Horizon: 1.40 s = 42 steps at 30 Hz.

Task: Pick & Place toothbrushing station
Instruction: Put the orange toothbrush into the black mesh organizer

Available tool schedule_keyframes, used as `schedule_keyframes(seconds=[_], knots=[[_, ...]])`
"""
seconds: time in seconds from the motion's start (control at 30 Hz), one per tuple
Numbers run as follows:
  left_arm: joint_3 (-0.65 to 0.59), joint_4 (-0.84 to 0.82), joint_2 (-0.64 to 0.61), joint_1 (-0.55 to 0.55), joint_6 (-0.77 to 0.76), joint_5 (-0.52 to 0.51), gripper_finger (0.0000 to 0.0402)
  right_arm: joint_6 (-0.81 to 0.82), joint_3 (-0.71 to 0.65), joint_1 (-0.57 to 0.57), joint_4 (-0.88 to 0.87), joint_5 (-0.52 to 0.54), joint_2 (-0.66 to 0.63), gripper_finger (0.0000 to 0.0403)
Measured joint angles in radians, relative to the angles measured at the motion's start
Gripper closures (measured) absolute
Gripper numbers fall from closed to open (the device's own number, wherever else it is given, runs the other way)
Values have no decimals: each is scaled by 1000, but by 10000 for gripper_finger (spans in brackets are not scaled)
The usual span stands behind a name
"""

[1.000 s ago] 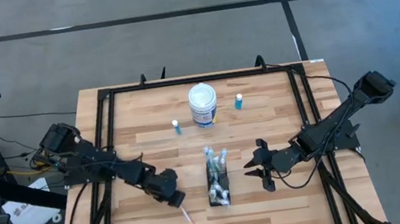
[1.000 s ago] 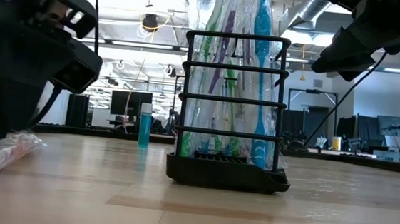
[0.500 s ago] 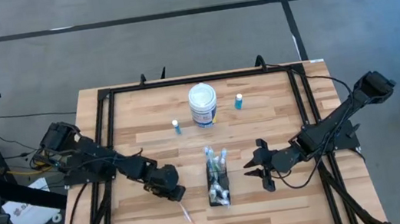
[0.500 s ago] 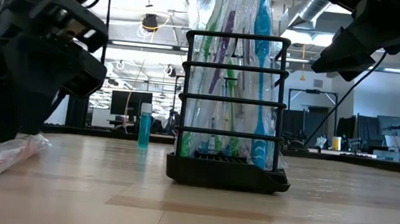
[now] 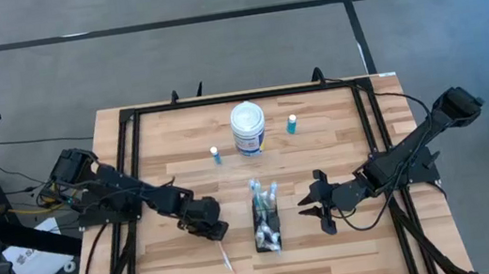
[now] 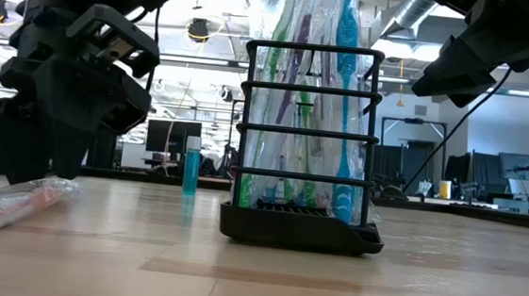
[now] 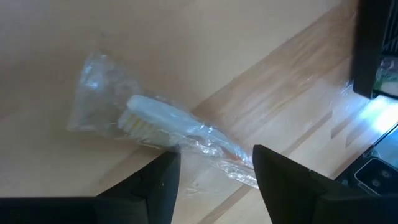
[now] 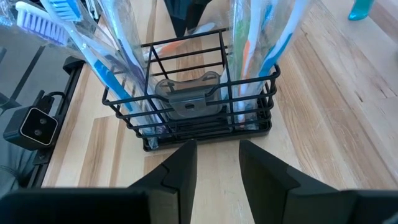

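My left fingers point(image 5: 213, 232) hang low over the wooden desk point(image 5: 338, 125), spread apart with nothing between them, just above a toothbrush in a clear plastic wrapper point(image 7: 163, 126) that lies flat on the boards. In my left wrist view the white bristled head point(image 7: 138, 116) shows inside the crinkled wrap, and the handle runs off toward the gap between my two dark fingers point(image 7: 158, 183); whether they touch the wrapper I cannot tell. In the low view the wrapped brush point(image 6: 9, 205) lies beside that arm's dark bulk. Farther back on the desk stand a small bottle point(image 5: 215, 155), a white round tub point(image 5: 248, 127) and a second small blue bottle point(image 5: 292, 124). The toothbrushing station point(image 5: 266, 221), a black wire rack, stands upright on the desk near the front middle, between my two arms, packed with wrapped brushes in green, purple and blue point(image 6: 344, 98). My right fingers point(image 5: 313, 205) hover just beside the station on its right, parted and holding nothing, pointing at it; in the right wrist view the rack point(image 8: 189, 112) sits straight ahead, apart from my fingers point(image 8: 180, 171).
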Motion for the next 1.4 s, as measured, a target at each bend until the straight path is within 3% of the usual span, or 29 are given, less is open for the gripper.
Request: schedule_keyframes(seconds=[0.4,1.17,1.4], knots=[[-1,-19,1,84,67,46,230,0,0,0,0,0,0,292],[3,33,41,49,8,31,243,0,0,-12,0,10,0,292],[2,32,48,56,34,29,278,0,0,-11,0,10,0,292]])
